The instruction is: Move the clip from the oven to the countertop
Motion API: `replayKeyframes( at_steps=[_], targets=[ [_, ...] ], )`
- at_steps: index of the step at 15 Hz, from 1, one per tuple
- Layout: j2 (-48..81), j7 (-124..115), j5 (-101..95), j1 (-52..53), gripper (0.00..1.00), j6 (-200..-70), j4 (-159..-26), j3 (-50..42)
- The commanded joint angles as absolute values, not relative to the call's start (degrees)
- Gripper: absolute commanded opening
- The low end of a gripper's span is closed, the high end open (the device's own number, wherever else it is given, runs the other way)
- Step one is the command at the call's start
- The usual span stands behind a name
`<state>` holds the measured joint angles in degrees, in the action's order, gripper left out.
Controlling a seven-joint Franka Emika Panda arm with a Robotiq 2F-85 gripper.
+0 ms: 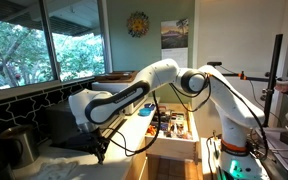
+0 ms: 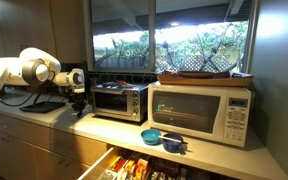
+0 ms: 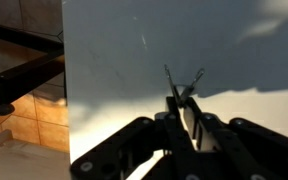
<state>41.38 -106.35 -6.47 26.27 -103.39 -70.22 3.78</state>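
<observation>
In the wrist view my gripper is shut on a small dark clip. Its thin wire handles stick out past the fingertips, just above the pale countertop. In an exterior view the gripper hangs over the countertop, just left of the silver toaster oven, whose dark glass door is closed. In an exterior view the gripper points down at the counter; the clip is too small to make out in both exterior views.
A white microwave with a tray on top stands right of the oven. A blue bowl and a dark object sit before it. A drawer full of items is open below. A metal pot stands near the backsplash.
</observation>
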Motion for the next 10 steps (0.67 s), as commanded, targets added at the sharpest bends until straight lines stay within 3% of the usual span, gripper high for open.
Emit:
replayKeyframes(
  at_steps=[1, 8, 10],
  targets=[
    [43.9, -106.7, -7.3, 26.8, 0.48, -100.8, -65.7, 3.4],
    [38.3, -102.6, -15.1, 30.8, 1.0, -96.0, -65.8, 3.0],
    [35.5, -100.8, -19.5, 32.4, 1.0, -97.3, -67.4, 2.9]
  ],
)
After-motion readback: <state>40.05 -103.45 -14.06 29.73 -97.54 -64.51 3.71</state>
